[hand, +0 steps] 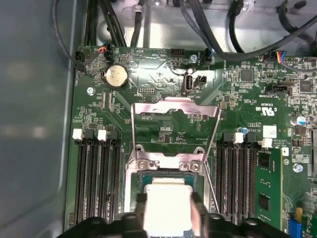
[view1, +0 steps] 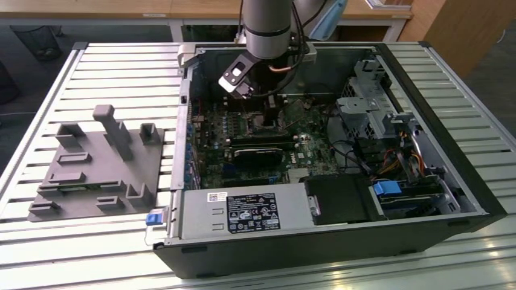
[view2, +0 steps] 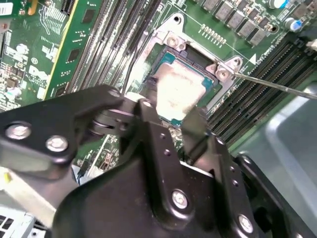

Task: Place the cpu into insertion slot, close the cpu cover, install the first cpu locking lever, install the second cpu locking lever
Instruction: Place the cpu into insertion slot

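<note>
**A:** Exterior view first. Where is your tool?

**B:** Your tool is down inside the open case. The case lies on the slatted worktop, with a grey fixture at the exterior view's left.

**A:** And the second wrist view?

**B:** The fingers are wide apart, at two opposite edges of the cpu, right at the slot. You can't tell whether it is seated. A thin lever juts free beside it.

**A:** First wrist view?

**B:** The cover stands open, tilted away from the slot. The cpu sits between the fingers.
</note>
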Controlling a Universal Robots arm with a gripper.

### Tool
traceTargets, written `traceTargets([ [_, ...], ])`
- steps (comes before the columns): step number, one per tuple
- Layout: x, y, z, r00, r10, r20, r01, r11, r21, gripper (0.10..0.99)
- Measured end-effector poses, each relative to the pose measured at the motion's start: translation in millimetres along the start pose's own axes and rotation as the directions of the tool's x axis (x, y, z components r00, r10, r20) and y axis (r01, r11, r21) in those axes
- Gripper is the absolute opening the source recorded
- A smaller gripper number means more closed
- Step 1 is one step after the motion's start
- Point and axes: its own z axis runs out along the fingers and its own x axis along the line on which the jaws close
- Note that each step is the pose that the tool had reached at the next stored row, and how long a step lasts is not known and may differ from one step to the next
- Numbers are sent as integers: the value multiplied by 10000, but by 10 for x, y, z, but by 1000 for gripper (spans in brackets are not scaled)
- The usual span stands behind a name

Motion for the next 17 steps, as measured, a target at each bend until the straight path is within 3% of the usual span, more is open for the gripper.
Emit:
traceTargets([
  [1, 0, 3, -4, 10000, 0, -1, 0, 10000, 22, 416],
  [2, -1, 6, -6, 10000, 0, -4, 0, 10000, 41, 416],
  [4, -3, 11, -11, 10000, 0, -4, 0, 10000, 79, 302],
  [7, -5, 17, -17, 10000, -1, -1, 1, 9999, 120, 243],
  [9, -5, 17, -21, 10000, 0, -2, 0, 9999, 128, 122],
  [17, -6, 19, -39, 10000, -1, -6, 1, 9999, 132, 106],
])
